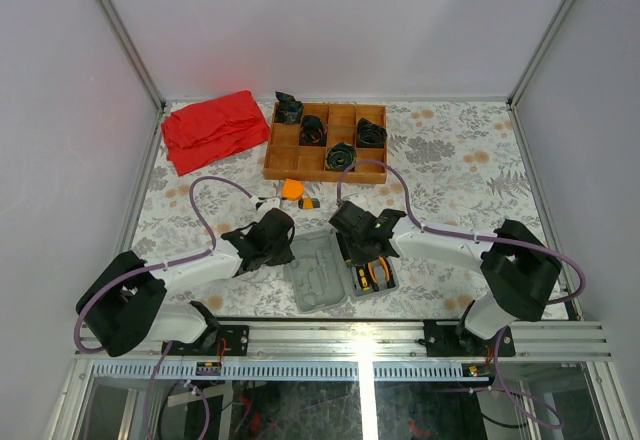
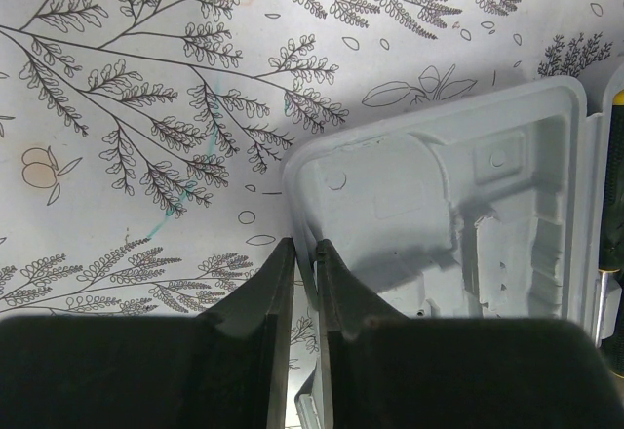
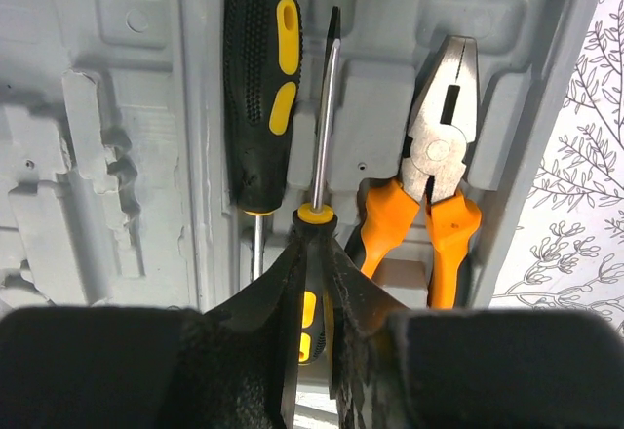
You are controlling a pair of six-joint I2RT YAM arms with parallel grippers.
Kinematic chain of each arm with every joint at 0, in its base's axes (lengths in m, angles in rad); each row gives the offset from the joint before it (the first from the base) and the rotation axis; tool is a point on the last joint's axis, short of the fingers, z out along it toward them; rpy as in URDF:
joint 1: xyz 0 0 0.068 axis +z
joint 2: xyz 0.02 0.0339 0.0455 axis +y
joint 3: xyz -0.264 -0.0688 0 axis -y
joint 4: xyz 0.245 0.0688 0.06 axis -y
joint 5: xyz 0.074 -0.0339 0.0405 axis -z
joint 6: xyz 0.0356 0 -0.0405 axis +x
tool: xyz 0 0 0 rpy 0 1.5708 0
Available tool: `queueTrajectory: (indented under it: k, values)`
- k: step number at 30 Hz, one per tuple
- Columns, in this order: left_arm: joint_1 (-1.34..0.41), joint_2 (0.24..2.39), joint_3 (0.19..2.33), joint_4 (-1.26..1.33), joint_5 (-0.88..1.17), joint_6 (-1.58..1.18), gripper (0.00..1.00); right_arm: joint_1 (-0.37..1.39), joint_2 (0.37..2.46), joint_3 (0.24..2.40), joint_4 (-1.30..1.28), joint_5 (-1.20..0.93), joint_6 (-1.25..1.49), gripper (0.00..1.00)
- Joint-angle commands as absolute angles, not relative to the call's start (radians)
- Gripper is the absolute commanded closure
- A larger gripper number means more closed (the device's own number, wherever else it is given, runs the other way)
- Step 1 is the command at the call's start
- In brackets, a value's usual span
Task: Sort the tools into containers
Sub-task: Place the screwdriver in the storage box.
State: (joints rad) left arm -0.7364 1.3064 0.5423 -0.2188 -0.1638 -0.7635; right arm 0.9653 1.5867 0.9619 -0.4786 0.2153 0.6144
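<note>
The grey tool case [image 1: 318, 282] lies open and flat on the floral table [image 1: 450, 160], just ahead of the arm bases, with its bare moulded half on the left and its filled half on the right. At the case's left rim sits the left gripper [image 2: 304, 253], its fingers nearly together; the rim runs into the thin slit between them, but whether they actually pinch it cannot be told. Over the filled half, the right gripper [image 3: 314, 244] is clamped on the black-and-yellow handle of the held screwdriver [image 3: 324, 117], whose thin shaft points away from the gripper along the middle of that half. Immediately left of this shaft, the seated screwdriver [image 3: 259, 88] lies in its recess with its handle at the far end. On the right, the orange-handled pliers [image 3: 436, 156] lie in theirs, jaws closed and pointing away. Beyond the case, near its far left corner, rest the round orange tape measure [image 1: 292, 189] and, just beside it, the small yellow-grey piece [image 1: 311, 202]. Further back stands the wooden tray [image 1: 322, 176] holding black coiled bundles [image 1: 340, 155], and a red cloth [image 1: 213, 128] lies far back on the left.
</note>
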Motion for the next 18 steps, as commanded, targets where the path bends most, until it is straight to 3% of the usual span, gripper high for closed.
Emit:
queueTrajectory:
  k: [1, 11, 18]
  values:
    - [-0.746, 1.301, 0.56, -0.206, -0.152, -0.772, 1.0, 0.96, 1.584, 0.975, -0.507, 0.214, 0.635, 0.81]
    - [-0.746, 1.302, 0.555, -0.201, -0.149, -0.77, 1.0, 0.959, 1.645, 0.967, -0.476, 0.162, 0.63, 0.81]
    - [-0.747, 1.328, 0.558, -0.158, -0.108, -0.761, 1.0, 0.959, 1.747, 0.976, -0.508, 0.116, 0.622, 0.93]
